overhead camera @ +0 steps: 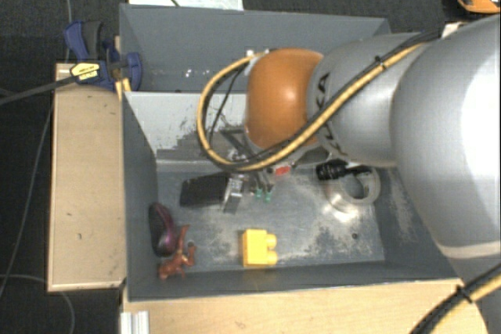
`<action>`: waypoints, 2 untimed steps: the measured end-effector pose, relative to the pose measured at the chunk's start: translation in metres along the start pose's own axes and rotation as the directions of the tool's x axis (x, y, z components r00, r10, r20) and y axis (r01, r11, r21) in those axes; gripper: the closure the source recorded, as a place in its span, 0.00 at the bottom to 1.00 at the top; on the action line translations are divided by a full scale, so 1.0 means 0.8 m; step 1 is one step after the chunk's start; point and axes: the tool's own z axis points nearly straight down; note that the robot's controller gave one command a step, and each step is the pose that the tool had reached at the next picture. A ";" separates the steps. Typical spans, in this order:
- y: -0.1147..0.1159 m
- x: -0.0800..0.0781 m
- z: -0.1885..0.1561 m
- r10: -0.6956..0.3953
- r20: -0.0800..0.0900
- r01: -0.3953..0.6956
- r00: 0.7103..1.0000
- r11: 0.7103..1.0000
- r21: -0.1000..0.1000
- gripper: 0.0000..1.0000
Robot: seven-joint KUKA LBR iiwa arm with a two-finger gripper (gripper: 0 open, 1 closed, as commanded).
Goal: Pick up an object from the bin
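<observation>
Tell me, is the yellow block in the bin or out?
In: the yellow block lies on the floor of the bin, near its front wall.

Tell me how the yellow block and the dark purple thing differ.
The yellow block is bright and boxy; the purple thing is dark, rounded and elongated. The yellow block lies mid-floor by the front wall; the purple thing lies by the left wall. Both lie loose.
</observation>
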 end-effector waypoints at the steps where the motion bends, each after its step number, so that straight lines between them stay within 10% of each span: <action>1: 0.000 0.000 -0.022 -0.002 0.000 0.002 1.000 1.000 0.000 1.00; 2: 0.001 -0.001 -0.032 -0.002 0.004 0.002 1.000 1.000 -0.003 1.00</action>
